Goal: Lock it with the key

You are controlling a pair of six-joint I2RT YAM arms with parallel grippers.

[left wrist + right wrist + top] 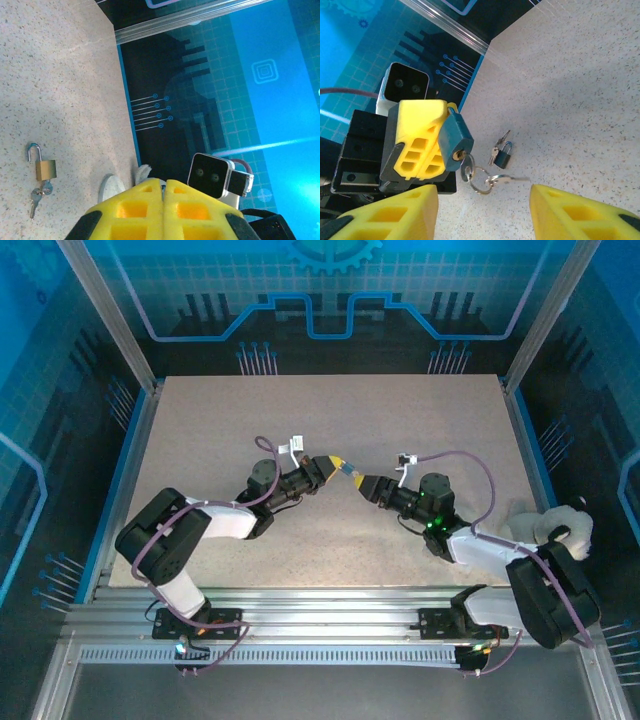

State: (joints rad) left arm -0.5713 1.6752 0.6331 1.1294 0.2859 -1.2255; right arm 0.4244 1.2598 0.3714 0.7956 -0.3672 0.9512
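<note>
My left gripper (328, 467) is shut on the top of a teal padlock (454, 134), holding it off the table at mid-table. A key (467, 167) sits in the keyhole at the lock's underside, and a ring (481, 183) with a second key hangs from it. My right gripper (485, 215) is open just in front of the lock, its yellow fingers (395, 215) spread wide to either side below the hanging keys. In the left wrist view the left gripper (163, 182) has its fingers pressed together, and the lock is nearly hidden between them.
A small dark padlock with keys (502, 155) lies on the table beyond the held lock. A brass padlock (45, 169) with its shackle open and keys attached lies on the table too. A white object (545, 525) rests by the right arm near the table's right edge.
</note>
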